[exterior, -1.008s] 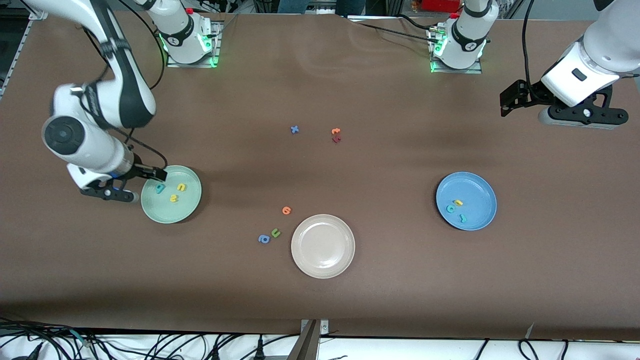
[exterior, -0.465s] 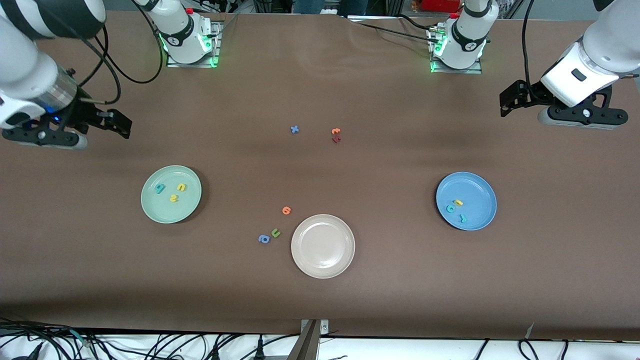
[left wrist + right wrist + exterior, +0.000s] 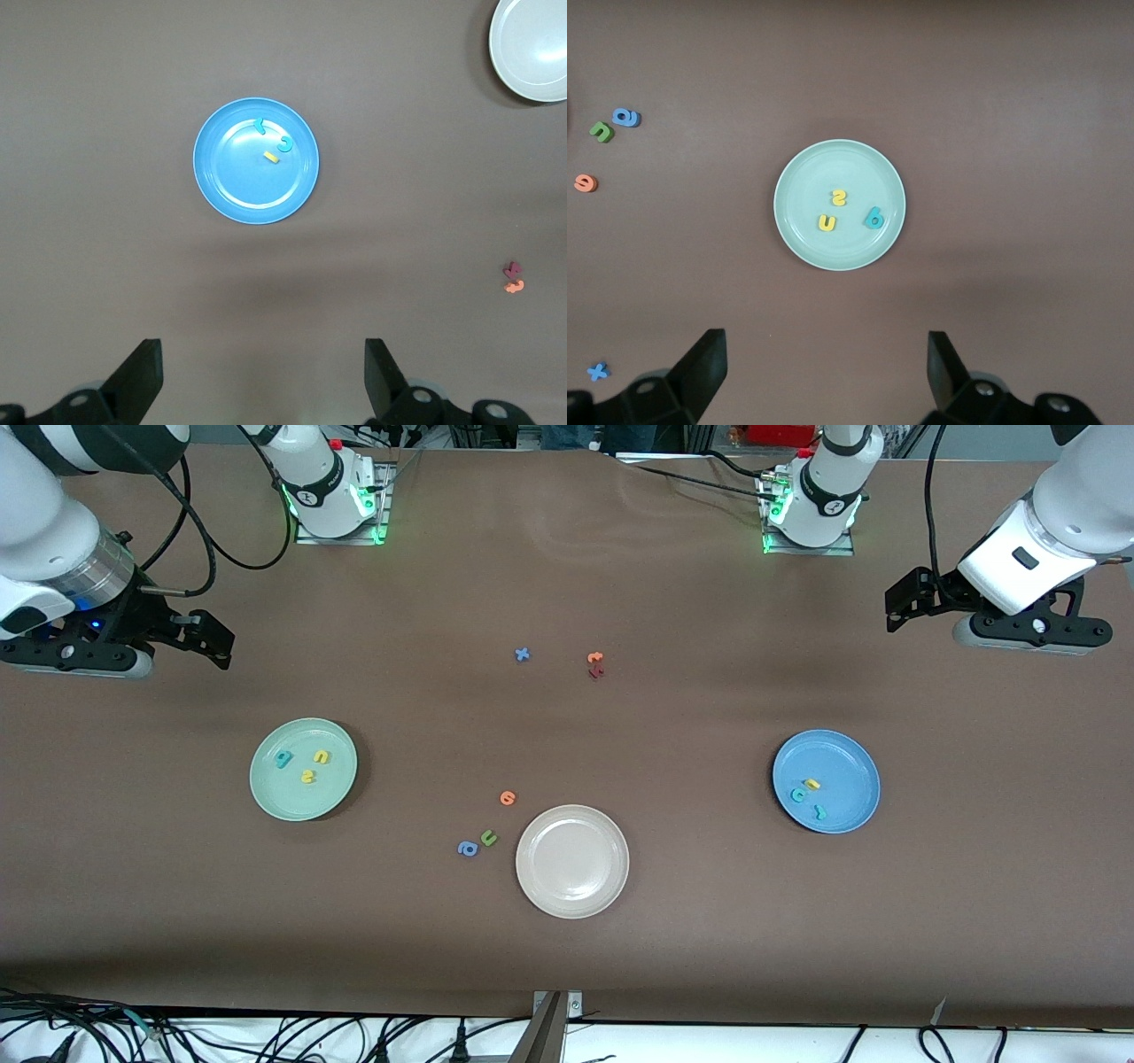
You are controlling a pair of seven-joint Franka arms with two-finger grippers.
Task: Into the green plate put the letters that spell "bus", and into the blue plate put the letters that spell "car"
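The green plate [image 3: 292, 802] holds a teal "b" [image 3: 283, 759], a yellow "u" [image 3: 322, 756] and a yellow "s" [image 3: 307, 777]. The right wrist view shows the same green plate [image 3: 833, 159] below my open, empty right gripper [image 3: 824, 376]. Raised over bare table at its own end is that right gripper [image 3: 75, 660]. In the blue plate [image 3: 846, 757] lie a yellow "a" [image 3: 811, 784], a teal "c" [image 3: 798, 795] and a teal "r" [image 3: 820, 812]. My left gripper [image 3: 1028, 631] waits raised at its end, open and empty [image 3: 263, 381].
A beige-white plate [image 3: 572, 861] stands near the table's middle, nearest the front camera. Beside it lie a blue "a" [image 3: 468, 849], a green "u" [image 3: 488, 837] and an orange letter [image 3: 507, 798]. Nearer the bases lie a blue "x" [image 3: 523, 654] and orange [image 3: 595, 658] and dark red [image 3: 595, 672] letters.
My right gripper has risen from beside the green plate and pulled back toward the right arm's end of the table. The left arm and all letters stay put.
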